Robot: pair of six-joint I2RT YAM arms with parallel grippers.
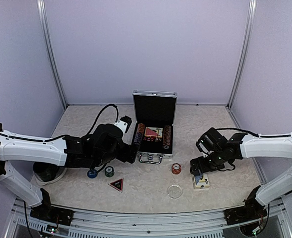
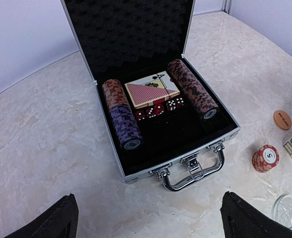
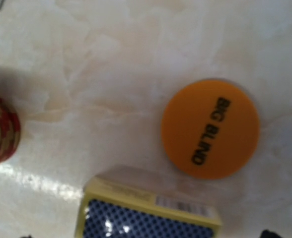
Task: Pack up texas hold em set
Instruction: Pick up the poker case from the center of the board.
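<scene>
The silver briefcase [image 1: 155, 156] stands open mid-table, lid upright. Its black lining holds a purple and red chip row [image 2: 121, 116], a red-backed card deck [image 2: 151, 91], dice [image 2: 158, 108] and a dark red chip row [image 2: 193, 89]. My left gripper [image 2: 148, 225] is open and empty, just in front of the case's left front corner [image 1: 135, 151]. My right gripper [image 1: 199, 173] hovers low over a blue-backed deck [image 3: 146, 215] and looks open; only its tips show. An orange "BIG BLIND" button [image 3: 210, 129] lies beside the deck. A red chip stack [image 1: 176, 168] stands nearby.
A blue chip stack, a green chip stack and a dark triangle marker [image 1: 116, 185] lie at the front left. A clear glass disc [image 1: 175, 191] lies at the front centre. A dark cup on a clear plate [image 1: 49, 172] sits under my left arm.
</scene>
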